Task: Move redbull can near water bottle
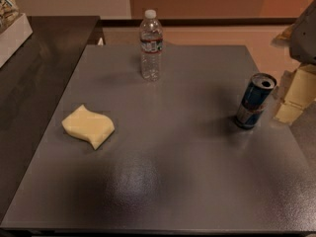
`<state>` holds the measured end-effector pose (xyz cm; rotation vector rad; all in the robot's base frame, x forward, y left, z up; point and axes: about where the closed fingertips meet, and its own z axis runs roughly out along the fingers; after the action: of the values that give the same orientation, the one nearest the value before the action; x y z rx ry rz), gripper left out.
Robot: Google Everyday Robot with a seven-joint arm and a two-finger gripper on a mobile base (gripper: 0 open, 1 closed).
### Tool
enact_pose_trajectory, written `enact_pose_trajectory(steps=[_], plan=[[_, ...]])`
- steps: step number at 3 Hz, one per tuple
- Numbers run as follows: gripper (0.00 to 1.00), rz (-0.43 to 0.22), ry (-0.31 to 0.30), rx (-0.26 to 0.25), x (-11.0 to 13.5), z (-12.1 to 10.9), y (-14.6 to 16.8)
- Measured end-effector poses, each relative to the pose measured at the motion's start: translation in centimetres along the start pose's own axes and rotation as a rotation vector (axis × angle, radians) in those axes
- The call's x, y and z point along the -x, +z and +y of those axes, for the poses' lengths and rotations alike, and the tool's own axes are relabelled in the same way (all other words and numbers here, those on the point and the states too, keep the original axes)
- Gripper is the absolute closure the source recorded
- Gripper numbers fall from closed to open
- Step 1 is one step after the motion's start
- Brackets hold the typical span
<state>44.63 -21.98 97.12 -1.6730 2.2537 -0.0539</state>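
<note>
Redbull can (254, 101): upright near the right edge of the table (197, 181), well apart from the water bottle.
Water bottle (150, 44): upright, far side.
End effector (295, 98): just right of the can; grip cannot be told.

We see bare grey table (173, 181) between the redbull can (254, 101) and the water bottle (150, 46), with nothing standing on that line. The yellow sponge (89, 126) lies well apart, near the table's left side. Our gripper (292, 100) hangs just beside the can at the right edge
</note>
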Motion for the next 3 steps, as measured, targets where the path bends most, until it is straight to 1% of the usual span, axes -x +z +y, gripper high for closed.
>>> enact_pose_trajectory(steps=[2,3], plan=[[0.00,-0.090,0.076,0.024,-0.4,-2.2,2.6],[0.00,-0.137,0.100,0.040,-0.5,-2.6,3.8]])
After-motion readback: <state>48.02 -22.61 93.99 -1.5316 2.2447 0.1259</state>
